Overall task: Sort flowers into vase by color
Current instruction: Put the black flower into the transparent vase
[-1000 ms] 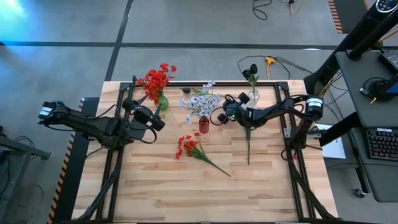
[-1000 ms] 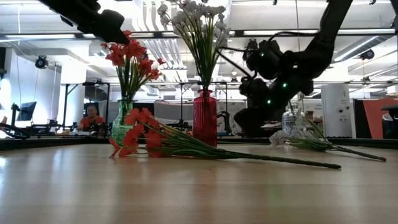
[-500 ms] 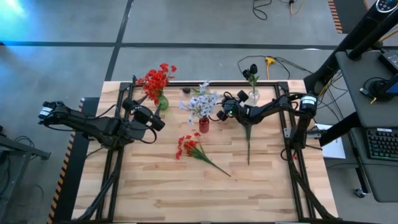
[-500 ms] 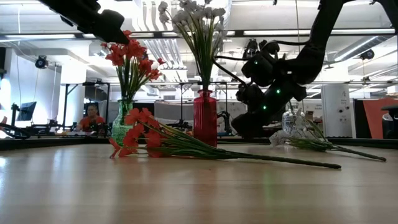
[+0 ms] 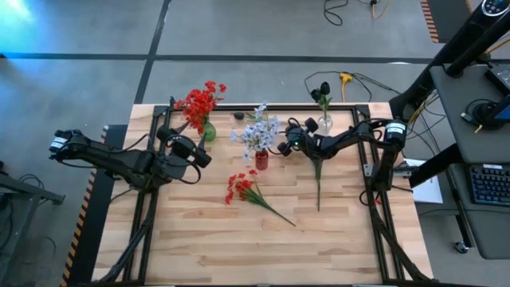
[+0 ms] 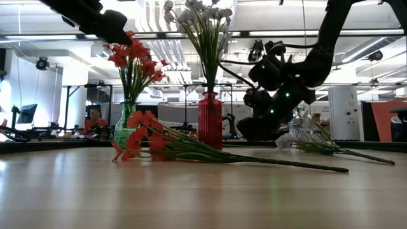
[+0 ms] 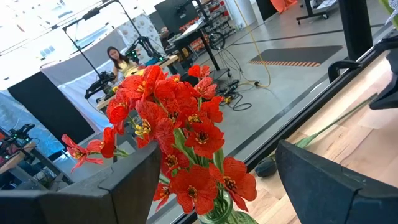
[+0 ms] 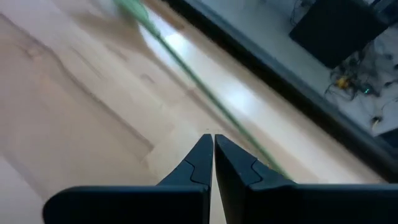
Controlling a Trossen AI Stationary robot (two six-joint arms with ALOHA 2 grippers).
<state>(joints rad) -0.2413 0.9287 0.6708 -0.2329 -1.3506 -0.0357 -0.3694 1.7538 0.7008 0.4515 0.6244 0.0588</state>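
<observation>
Red vase [image 5: 261, 159]: stands mid-table holding the pale blue-white flowers [image 5: 256, 132], a colour group apparently already sorted
Green vase [image 5: 209, 131]: holds upright red flowers [image 7: 177, 134] at the table's far left, its blooms filling the left wrist view
Clear vase [image 5: 325, 123]: at the far edge toward the right, a dark-budded stem [image 5: 321, 90] standing in it
Loose red flowers [image 5: 241, 188]: lie flat on the wood in front of the red vase, not yet in any vase; by colour they likely belong with the green vase
Loose green stem [image 5: 318, 182]: lies on the table near the right arm, its bloom hidden
Left gripper [image 5: 204, 159]: hovers just beside the green vase, jaws spread wide and empty
Right gripper [image 8: 213, 140]: between red and clear vases, jaws clenched tip to tip on nothing, a thin stem passing beyond them
</observation>
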